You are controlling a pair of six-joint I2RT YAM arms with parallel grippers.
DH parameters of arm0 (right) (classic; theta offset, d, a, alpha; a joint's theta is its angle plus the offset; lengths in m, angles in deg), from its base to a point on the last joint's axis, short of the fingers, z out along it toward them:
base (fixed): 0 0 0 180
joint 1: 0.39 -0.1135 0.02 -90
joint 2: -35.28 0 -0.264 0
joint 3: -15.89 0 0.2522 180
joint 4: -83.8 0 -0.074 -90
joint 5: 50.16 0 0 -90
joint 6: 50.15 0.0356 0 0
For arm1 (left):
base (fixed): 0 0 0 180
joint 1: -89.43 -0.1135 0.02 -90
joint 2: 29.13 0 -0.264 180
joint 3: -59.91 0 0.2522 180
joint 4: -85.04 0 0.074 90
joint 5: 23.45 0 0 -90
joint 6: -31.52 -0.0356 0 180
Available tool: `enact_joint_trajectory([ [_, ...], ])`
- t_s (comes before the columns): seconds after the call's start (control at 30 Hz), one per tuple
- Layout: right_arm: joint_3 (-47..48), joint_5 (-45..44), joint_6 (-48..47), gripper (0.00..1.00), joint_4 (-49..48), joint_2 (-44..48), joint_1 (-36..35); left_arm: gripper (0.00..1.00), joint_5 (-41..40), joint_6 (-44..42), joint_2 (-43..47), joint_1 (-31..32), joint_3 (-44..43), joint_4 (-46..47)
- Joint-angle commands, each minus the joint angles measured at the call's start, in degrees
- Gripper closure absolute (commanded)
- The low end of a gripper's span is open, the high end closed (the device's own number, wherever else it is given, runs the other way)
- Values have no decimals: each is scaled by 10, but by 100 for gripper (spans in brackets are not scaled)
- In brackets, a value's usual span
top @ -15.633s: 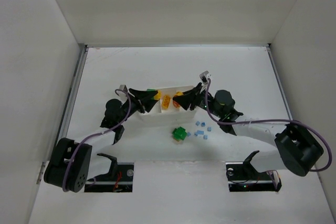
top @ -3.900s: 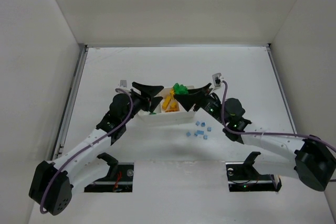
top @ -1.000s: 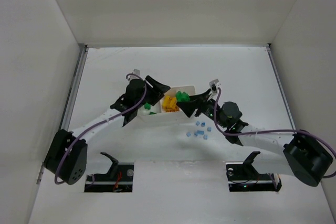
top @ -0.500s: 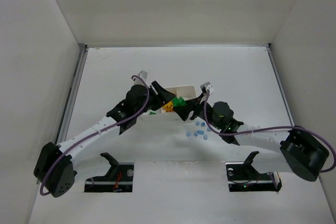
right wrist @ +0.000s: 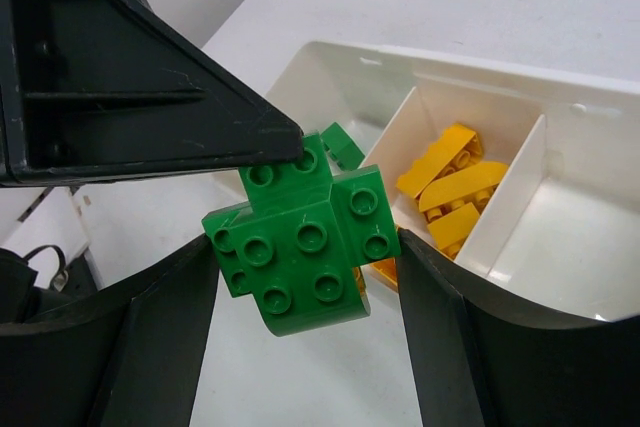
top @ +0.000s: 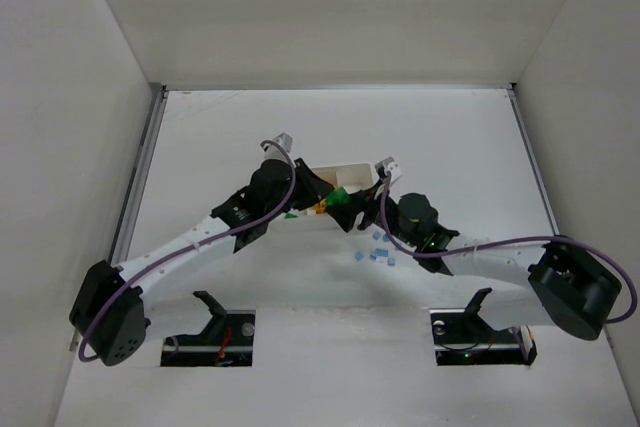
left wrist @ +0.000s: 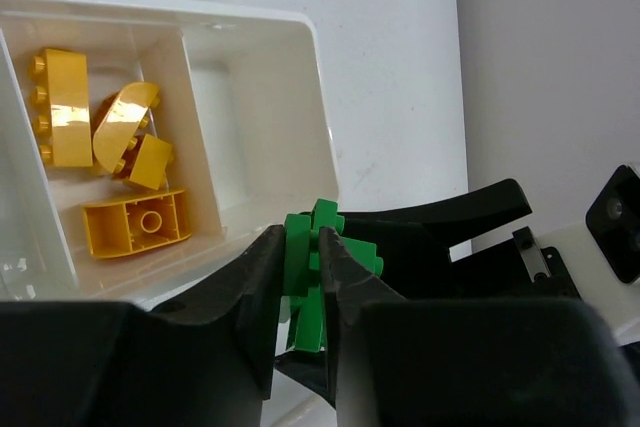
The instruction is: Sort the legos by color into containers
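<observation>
Wore white shells (top: 185,244) over long links, black housings (top: 568,292) at joints, matte black wedge fingers (right wrist: 470,357); trailed purple cables (top: 490,243) along each arm.

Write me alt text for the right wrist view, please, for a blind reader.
The right gripper holds a green lego cluster, while the left gripper meets its top edge. Behind lies a white tray with yellow bricks in its middle compartment.

A white table (top: 450,137), metal strip (top: 140,177) along its left side, stands within 3 white walls (top: 330,7).
</observation>
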Motion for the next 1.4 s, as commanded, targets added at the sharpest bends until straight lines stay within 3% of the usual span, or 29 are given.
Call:
enact_joint_trajectory([
  [0.0, 26, -2, -7, 54, -16, -1, -6, 86, -2, -11, 0, 6, -23, 11],
  [0.4, 27, -2, -8, 53, -14, 7, -6, 95, 1, -7, 6, -7, -7, 7],
  [0.73, 18, -1, -10, 54, 0, 51, -6, 94, -6, -23, 58, -57, 3, -27],
  [1.07, 34, -2, -13, 54, 0, 17, -14, 90, -46, -42, 65, -134, 37, -44],
  [1.13, 38, -3, -13, 54, 0, 13, -18, 86, -43, -42, 51, -143, 37, -36],
  [1.3, 43, -5, -13, 54, 0, 2, -25, 58, -46, -37, 49, -151, 36, -28],
  [1.37, 46, -4, -11, 54, -4, 1, -27, 52, -48, -33, 64, -146, 36, -30],
])
